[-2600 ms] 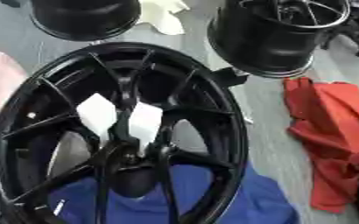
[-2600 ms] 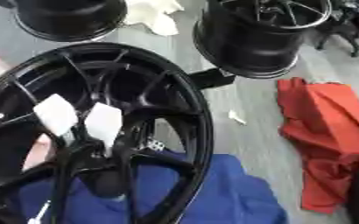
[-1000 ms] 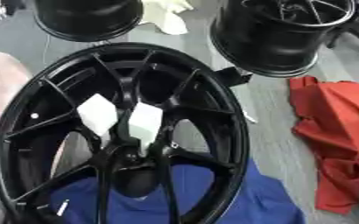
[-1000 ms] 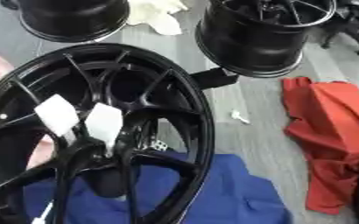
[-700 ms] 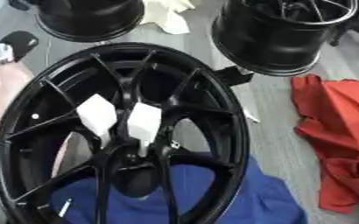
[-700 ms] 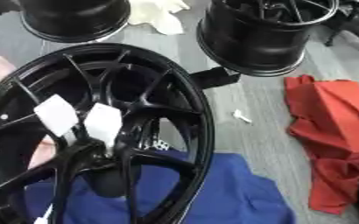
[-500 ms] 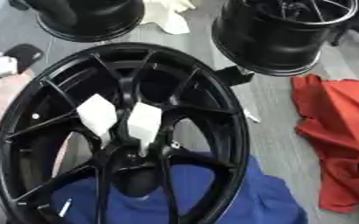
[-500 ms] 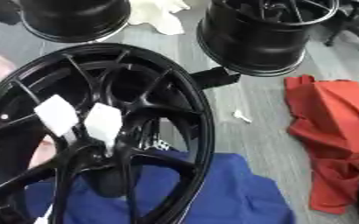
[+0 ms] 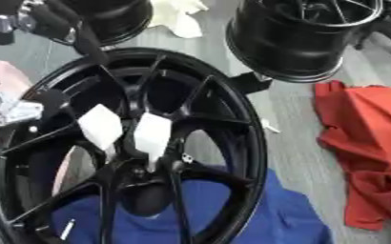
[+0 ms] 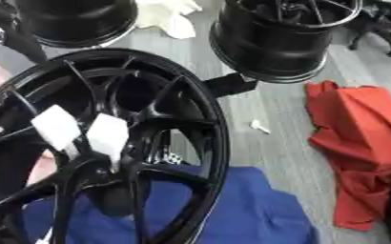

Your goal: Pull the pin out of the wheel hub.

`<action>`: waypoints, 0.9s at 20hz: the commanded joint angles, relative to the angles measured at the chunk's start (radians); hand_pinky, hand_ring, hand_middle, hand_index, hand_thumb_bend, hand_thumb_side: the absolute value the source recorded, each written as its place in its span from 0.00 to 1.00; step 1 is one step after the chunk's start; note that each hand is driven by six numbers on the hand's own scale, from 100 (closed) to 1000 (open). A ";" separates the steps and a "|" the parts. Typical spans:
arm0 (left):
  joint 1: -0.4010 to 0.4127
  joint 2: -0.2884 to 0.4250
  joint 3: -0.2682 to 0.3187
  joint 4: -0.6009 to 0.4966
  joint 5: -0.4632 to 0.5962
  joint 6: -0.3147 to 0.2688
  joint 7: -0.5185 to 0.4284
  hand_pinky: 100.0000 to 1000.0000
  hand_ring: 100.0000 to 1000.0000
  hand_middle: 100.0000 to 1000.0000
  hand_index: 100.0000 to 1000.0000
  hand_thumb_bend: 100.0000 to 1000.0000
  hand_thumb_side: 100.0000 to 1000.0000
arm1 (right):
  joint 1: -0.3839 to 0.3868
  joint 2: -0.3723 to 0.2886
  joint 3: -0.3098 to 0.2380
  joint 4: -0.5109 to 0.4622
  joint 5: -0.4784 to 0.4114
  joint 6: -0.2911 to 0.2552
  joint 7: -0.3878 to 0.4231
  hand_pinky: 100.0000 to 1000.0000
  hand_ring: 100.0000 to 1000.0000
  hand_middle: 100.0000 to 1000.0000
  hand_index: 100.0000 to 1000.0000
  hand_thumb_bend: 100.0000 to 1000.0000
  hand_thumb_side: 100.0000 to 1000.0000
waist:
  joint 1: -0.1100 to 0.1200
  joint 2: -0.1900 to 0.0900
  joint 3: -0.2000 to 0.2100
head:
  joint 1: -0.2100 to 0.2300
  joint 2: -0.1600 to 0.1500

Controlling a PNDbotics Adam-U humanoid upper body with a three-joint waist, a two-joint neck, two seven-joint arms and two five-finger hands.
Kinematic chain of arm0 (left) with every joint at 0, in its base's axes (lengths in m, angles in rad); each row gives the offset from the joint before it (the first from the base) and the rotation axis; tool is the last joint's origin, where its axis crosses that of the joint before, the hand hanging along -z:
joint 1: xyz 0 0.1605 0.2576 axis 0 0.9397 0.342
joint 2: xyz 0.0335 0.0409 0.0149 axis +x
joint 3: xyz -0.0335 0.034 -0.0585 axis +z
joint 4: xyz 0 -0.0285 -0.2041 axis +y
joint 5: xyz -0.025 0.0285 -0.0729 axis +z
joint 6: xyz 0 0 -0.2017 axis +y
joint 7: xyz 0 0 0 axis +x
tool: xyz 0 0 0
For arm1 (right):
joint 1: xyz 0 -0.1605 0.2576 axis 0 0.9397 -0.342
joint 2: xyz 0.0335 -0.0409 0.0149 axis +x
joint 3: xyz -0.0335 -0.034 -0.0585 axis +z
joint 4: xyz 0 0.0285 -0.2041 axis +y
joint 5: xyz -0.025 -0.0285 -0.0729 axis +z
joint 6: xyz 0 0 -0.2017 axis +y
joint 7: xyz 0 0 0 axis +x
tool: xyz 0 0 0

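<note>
While the wheel hub [image 9: 124, 143] lies on the blue cloth [image 9: 257, 214], the left hand [image 9: 69, 31] is seen above its far-left rim; whether its fingers are parted cannot be told. A small white pin shows on the floor just right of the wheel; the hub's centre should be approached slowly.

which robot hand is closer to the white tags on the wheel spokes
Left. The left robot hand reaches in at the wheel's left rim, just left of the white tags. The right robot hand shows in neither view.
</note>
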 commanded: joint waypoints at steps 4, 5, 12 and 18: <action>-0.028 0.005 -0.050 0.011 -0.051 -0.024 0.001 0.85 0.81 0.78 0.91 0.33 0.59 | -0.012 -0.045 -0.006 -0.003 -0.003 0.001 0.008 0.28 0.24 0.29 0.53 0.00 0.21 | 0.004 -0.013 -0.005 | 0.002 -0.013; -0.032 0.003 -0.051 0.016 -0.058 -0.031 0.001 0.85 0.82 0.78 0.91 0.37 0.61 | -0.012 -0.044 -0.006 -0.003 -0.003 0.002 0.009 0.28 0.24 0.29 0.53 0.00 0.21 | 0.005 -0.013 -0.005 | 0.002 -0.013; -0.054 -0.026 -0.080 0.068 -0.108 -0.071 0.001 0.85 0.82 0.77 0.88 0.43 0.47 | -0.013 -0.042 -0.004 0.001 -0.005 0.002 0.013 0.28 0.24 0.29 0.53 0.00 0.21 | 0.003 -0.014 -0.005 | 0.006 -0.015; -0.069 -0.056 -0.115 0.122 -0.139 -0.089 0.001 0.84 0.80 0.75 0.88 0.43 0.29 | -0.012 -0.036 -0.004 0.005 -0.007 0.002 0.016 0.28 0.24 0.29 0.53 0.00 0.21 | 0.000 -0.012 -0.008 | 0.012 -0.015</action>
